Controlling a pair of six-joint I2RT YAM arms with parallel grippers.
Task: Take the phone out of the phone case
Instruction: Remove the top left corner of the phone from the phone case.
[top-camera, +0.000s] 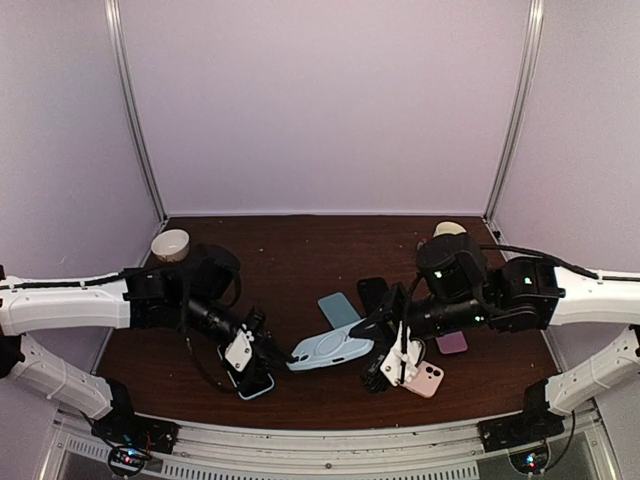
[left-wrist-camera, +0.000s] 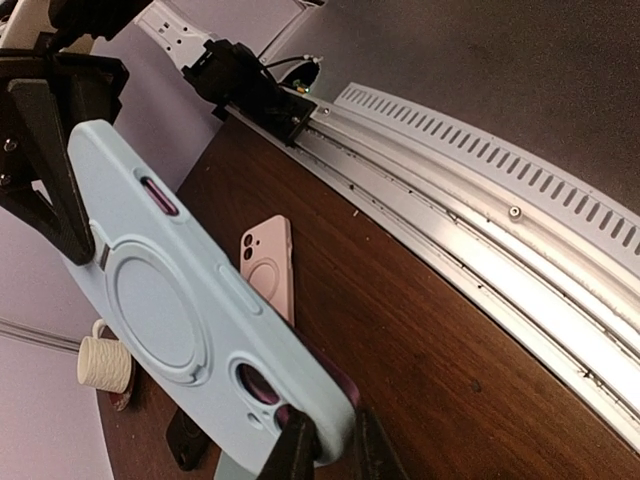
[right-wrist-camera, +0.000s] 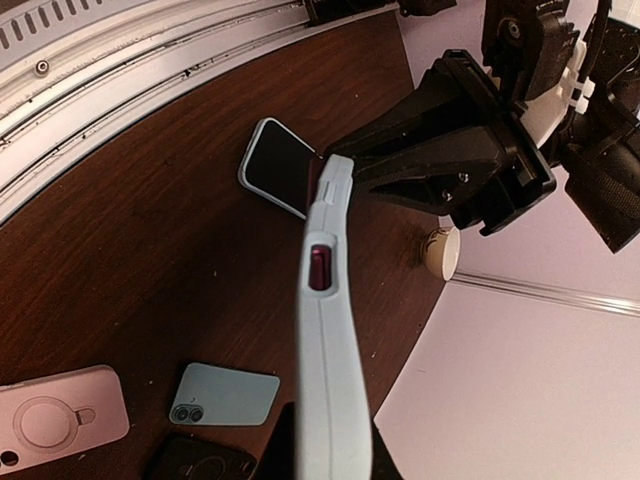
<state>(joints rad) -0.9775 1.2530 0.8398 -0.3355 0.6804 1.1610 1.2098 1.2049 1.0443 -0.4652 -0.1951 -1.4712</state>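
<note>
Closest in, a pink rubbery phone case (top-camera: 428, 378) lies flat on the dark brown wooden table (top-camera: 300, 260). Above it, the pale blue silicone phone case (top-camera: 332, 350) is slung between both arms. The left gripper (top-camera: 283, 355) pinches its camera end, and the right gripper (top-camera: 375, 330) clamps the other. The maroon phone (left-wrist-camera: 262, 387) sits inside. Far back stands a cream cup (top-camera: 449, 230).

Both arms are reaching inward and meeting at the middle, wrists tilting downward; the left tool (top-camera: 288, 355) and the right tool (top-camera: 372, 328) are each clamping an opposite end of the phone case (top-camera: 330, 351).
</note>
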